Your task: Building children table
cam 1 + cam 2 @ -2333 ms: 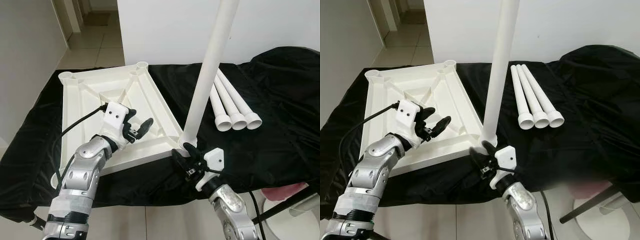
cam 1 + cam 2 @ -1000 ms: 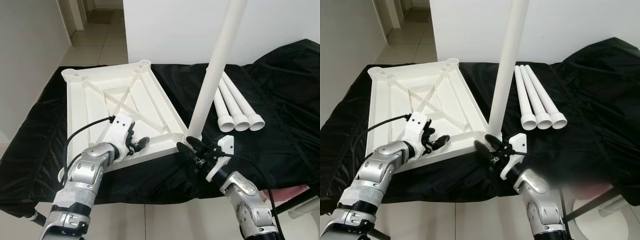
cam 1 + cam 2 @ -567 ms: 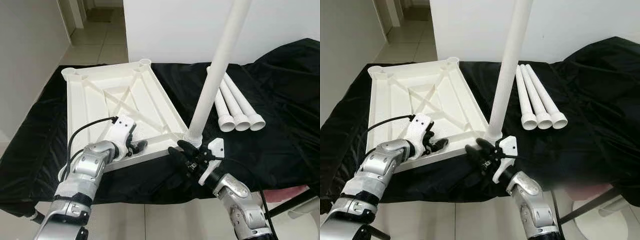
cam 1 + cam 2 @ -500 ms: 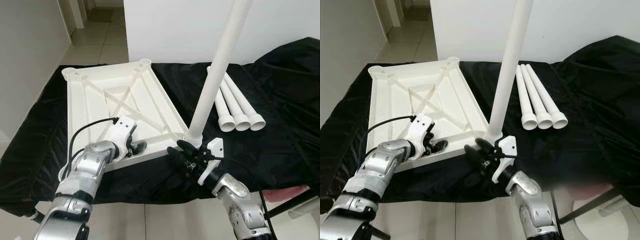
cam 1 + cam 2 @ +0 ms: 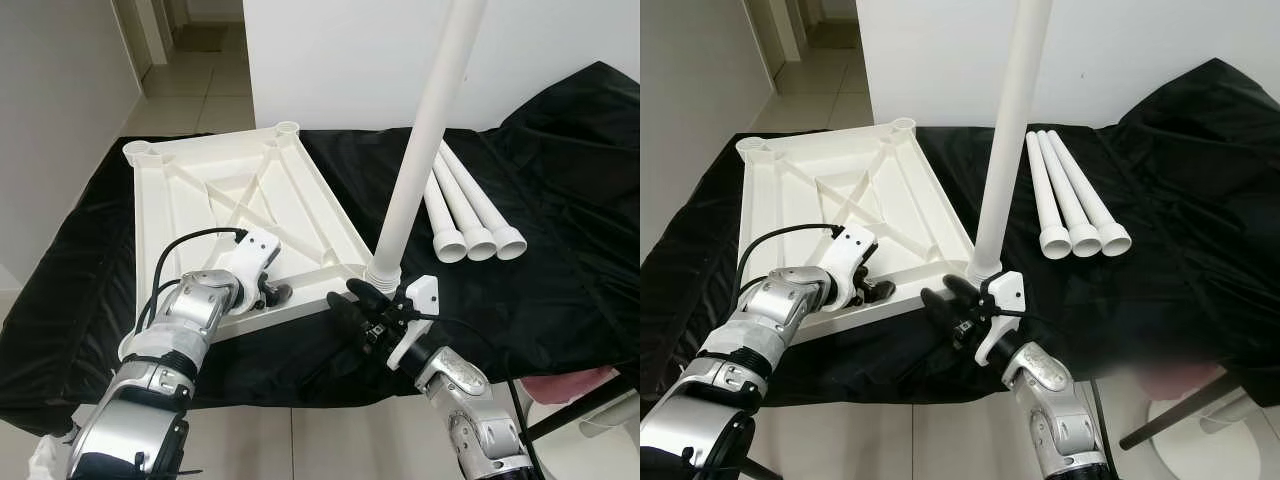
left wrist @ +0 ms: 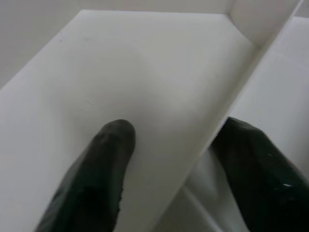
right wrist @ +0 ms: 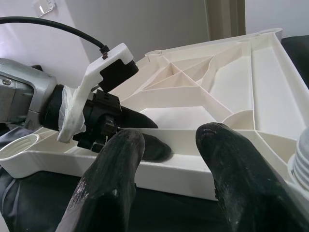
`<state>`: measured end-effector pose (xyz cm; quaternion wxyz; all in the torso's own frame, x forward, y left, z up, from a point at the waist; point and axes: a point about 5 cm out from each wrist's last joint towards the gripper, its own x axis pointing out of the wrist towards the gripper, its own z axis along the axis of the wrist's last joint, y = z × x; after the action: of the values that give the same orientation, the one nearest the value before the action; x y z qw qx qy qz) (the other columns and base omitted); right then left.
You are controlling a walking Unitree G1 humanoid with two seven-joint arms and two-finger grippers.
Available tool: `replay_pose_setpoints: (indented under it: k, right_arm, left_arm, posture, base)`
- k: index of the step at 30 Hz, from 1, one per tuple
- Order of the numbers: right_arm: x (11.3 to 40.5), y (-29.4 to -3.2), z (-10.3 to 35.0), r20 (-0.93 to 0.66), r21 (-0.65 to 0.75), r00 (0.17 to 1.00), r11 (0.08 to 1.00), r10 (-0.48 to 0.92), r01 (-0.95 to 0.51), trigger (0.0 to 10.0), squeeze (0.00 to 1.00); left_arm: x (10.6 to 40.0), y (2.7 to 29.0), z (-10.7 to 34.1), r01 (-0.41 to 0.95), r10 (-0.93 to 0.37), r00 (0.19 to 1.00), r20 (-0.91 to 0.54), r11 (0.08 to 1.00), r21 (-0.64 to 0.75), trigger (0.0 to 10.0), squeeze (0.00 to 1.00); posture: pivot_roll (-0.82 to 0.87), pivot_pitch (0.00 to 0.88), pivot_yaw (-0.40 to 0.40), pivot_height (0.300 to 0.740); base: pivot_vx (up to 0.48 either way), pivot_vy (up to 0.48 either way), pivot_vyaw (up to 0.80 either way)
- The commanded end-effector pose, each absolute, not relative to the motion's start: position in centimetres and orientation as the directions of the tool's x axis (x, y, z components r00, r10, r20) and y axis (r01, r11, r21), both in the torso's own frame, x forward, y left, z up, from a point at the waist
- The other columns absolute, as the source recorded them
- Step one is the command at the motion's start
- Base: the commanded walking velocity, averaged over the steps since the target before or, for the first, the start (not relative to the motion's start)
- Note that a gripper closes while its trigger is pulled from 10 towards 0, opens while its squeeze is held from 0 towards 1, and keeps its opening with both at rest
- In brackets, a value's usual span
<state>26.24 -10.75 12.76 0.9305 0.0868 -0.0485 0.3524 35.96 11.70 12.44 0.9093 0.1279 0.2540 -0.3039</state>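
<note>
Since the earlier frames the right pincer (image 5: 362, 312) has let go of the foot of the standing leg (image 5: 420, 150) and slid toward 9 o'clock along the near edge of the tabletop (image 5: 190, 205); its fingers are now spread apart and hold nothing, as the right wrist view confirms. The left pincer (image 5: 272, 292) has dropped lower onto the near rim of the tabletop, its fingers straddling a rib of the frame, one on each side in the left wrist view, pressing or steadying it rather than carrying anything.

The tabletop lies upside down on the black-draped surface (image 5: 560, 260), its ribbed underside up. One leg stands upright, tilted a little, in the corner socket at about 5 o'clock of the tabletop. I judge the build about a quarter done: one leg seated, three to go.

The three spare legs (image 5: 470, 215) lie side by side at 3 o'clock of the standing leg, well apart from the tabletop. The empty sockets at the far corners (image 5: 287, 129) and (image 5: 137, 151) wait at 11 and 12 o'clock. The standing leg rises to the left of the spare legs, so the right arm's way to them is clear. A white wall stands behind.
</note>
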Motion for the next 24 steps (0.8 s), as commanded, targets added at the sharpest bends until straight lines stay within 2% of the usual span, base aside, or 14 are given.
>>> replay_pose_setpoints:
  k: [1,9,18,19,20,21,22,23,24]
  right_arm:
    - [26.3,-10.6,12.7,0.148,0.122,0.750,0.741,0.644,-0.660,10.0,0.00]
    - [26.3,-10.7,12.5,0.148,0.122,0.763,0.754,0.629,-0.645,10.0,0.00]
    - [26.6,-10.9,12.6,0.151,0.113,0.773,0.766,0.617,-0.633,10.0,0.00]
    - [26.7,-10.9,12.6,0.153,0.112,0.776,0.769,0.612,-0.629,10.0,0.00]
    - [26.7,-10.9,12.6,0.153,0.112,0.776,0.769,0.612,-0.629,10.0,0.00]
    - [26.9,-11.0,12.6,0.155,0.112,0.782,0.775,0.604,-0.622,10.0,0.00]
    - [27.0,-10.9,12.7,0.158,0.112,0.786,0.780,0.598,-0.616,10.0,0.00]
    - [27.0,-10.9,12.7,0.158,0.112,0.786,0.780,0.598,-0.616,10.0,0.00]
    - [27.1,-10.9,12.7,0.162,0.111,0.792,0.787,0.588,-0.607,10.0,0.00]
  left_arm:
    - [36.8,13.5,12.4,0.410,-0.254,0.818,-0.515,0.887,0.214,0.0,0.00]
    - [37.3,14.4,13.0,0.325,-0.178,0.861,-0.477,0.913,0.247,0.0,0.00]
    - [37.7,14.0,13.6,0.305,-0.175,0.882,-0.437,0.919,0.249,0.0,0.00]
    - [37.8,13.4,13.8,0.317,-0.194,0.888,-0.417,0.915,0.249,1.8,0.00]
    - [37.8,13.4,13.8,0.317,-0.194,0.888,-0.417,0.915,0.249,1.8,0.00]
    - [37.7,12.2,14.1,0.353,-0.238,0.889,-0.390,0.900,0.256,5.0,0.00]
    - [37.6,11.2,14.3,0.386,-0.276,0.888,-0.367,0.883,0.269,10.0,0.00]
    - [37.6,11.2,14.3,0.386,-0.276,0.888,-0.367,0.883,0.269,10.0,0.00]
    - [37.4,10.0,14.4,0.425,-0.328,0.878,-0.348,0.870,0.251,10.0,0.00]
  posture:
    - [-0.03,0.000,0.056,0.740]
    - [-0.03,0.000,0.059,0.740]
    - [-0.03,0.000,0.055,0.740]
    - [-0.03,0.000,0.054,0.740]
    - [-0.03,0.000,0.054,0.740]
    - [-0.03,0.000,0.054,0.740]
    - [-0.03,0.000,0.054,0.740]
    - [-0.03,0.000,0.054,0.740]
    - [-0.03,0.000,0.054,0.740]
  base:
    - [0.000,0.000,0.00]
    - [0.000,0.000,0.00]
    - [0.000,0.000,0.00]
    - [0.000,0.000,0.00]
    - [0.000,0.000,0.00]
    - [0.000,0.000,0.00]
    - [0.000,0.000,0.00]
    - [0.000,0.000,0.00]
    - [0.000,0.000,0.00]
